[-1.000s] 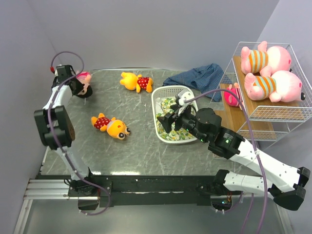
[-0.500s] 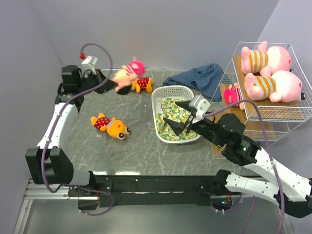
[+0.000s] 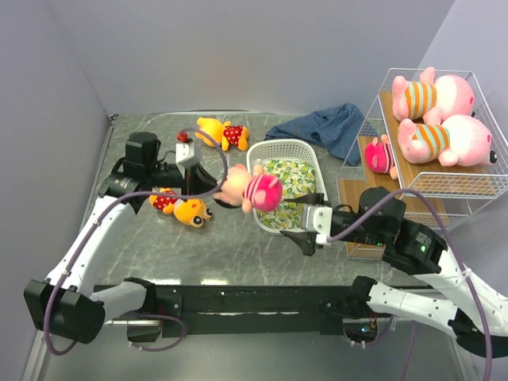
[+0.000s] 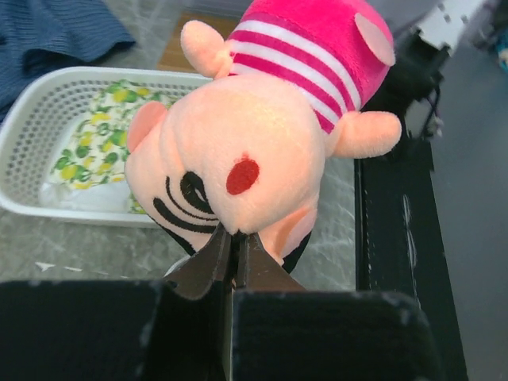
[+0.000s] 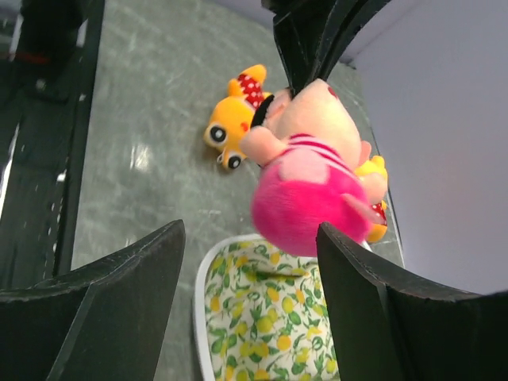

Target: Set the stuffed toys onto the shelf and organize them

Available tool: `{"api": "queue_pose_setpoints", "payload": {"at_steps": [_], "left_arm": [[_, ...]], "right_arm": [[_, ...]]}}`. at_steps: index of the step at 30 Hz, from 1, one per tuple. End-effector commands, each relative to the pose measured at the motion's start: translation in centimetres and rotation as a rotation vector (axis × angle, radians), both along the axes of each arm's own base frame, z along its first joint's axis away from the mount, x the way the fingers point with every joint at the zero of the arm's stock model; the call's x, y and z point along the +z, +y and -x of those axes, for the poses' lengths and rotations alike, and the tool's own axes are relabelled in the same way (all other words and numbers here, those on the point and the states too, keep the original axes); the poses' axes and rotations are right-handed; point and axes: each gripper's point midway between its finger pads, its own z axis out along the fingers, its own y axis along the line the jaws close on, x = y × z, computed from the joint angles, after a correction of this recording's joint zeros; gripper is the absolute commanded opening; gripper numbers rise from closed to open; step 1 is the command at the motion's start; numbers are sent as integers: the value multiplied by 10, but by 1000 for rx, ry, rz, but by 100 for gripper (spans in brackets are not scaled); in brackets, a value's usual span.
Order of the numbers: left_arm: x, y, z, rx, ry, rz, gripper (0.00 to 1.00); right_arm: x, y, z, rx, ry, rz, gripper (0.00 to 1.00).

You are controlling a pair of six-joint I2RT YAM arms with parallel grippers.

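Holding lemon-print cloth (image 3: 290, 178), the basket (image 3: 274, 148) sits near the pink doll (image 3: 252, 190) pinched by left fingers (image 4: 205, 266); right fingers (image 5: 119, 294) spread.

- Left gripper (image 4: 232, 250) clamped tight on the head of the pink-striped doll (image 4: 270, 135).
- White slotted basket (image 4: 32, 135) beyond it, lemon-print cloth (image 4: 95, 143) inside.
- Blue fabric (image 4: 55, 32) farther off.

I see fuzzy plush on the pink doll (image 4: 262, 151), a glossy marbled tabletop (image 3: 230, 248), a matt plastic basket (image 4: 32, 135), and a wire-and-wood shelf (image 3: 444, 187).
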Motion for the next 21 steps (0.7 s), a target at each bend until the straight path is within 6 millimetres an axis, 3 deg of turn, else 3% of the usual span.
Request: {"api": "queue_pose_setpoints", "payload": {"at_steps": [1,7,13,21], "left_arm": [[-14,-4,32,-139,-162,-39,1],[-23,-3,60,-219,-140,-44,1],[-28,-6,76,-259,-136,-39,1],[-24,-7,86,-285,-162,-9,1]], "right_arm": [[-5,-14,16,88,-87,90,73],[-4,-14,23,150,-127,133,72],[-6,4,24,235,-114,173,72],[-24,23,20,306,-68,268,72]]}}
